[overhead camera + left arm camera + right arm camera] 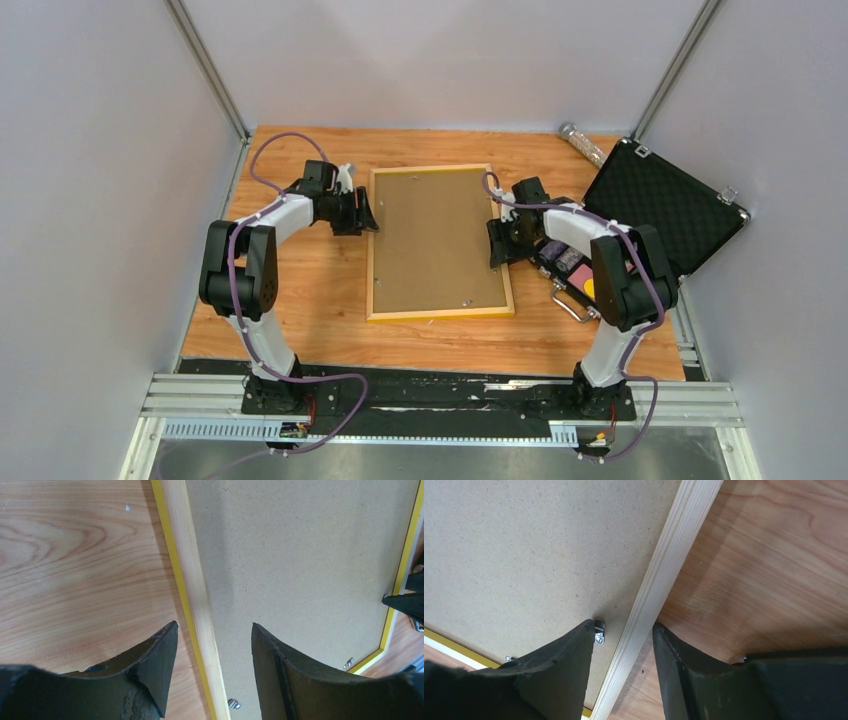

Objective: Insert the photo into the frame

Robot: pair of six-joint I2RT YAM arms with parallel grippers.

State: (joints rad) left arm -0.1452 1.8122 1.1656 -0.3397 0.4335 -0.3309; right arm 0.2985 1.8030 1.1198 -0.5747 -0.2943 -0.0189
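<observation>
Left gripper (214,630): nearest our lens. Its dark, curved jaws stand wide apart and hold nothing. They straddle the frame's left rail, one jaw over bare table and the other over the board.
Why it sits there: we judge that straddling the rail lets the jaws close on it to pin or lift that side. We cannot tell whether either jaw touches it yet.
Table (320,290): just outside the left jaw, orange-brown wood with a bold flowing grain and a smooth finish.
Frame (440,313): between our two grippers, lying flat and face down. It is a thin rectangle of pale raw wood with a yellow painted edge.
Backing board (435,240): inside the rails, matte brown fibreboard with a fine speckle. It fills the opening.
Clip (598,630): a small shiny metal tab at the tip of the right gripper's inner jaw, where the board meets the rail.
Right gripper (623,625): also spread wide and empty, astride the right rail like its partner.
Case (665,205): beyond the right gripper's outer side, open and lined with black dimpled foam.
Photo: we see it in no view. If it lies under the board, that is hidden from us.
Step in hand: we judge the back needs opening at the clips.
</observation>
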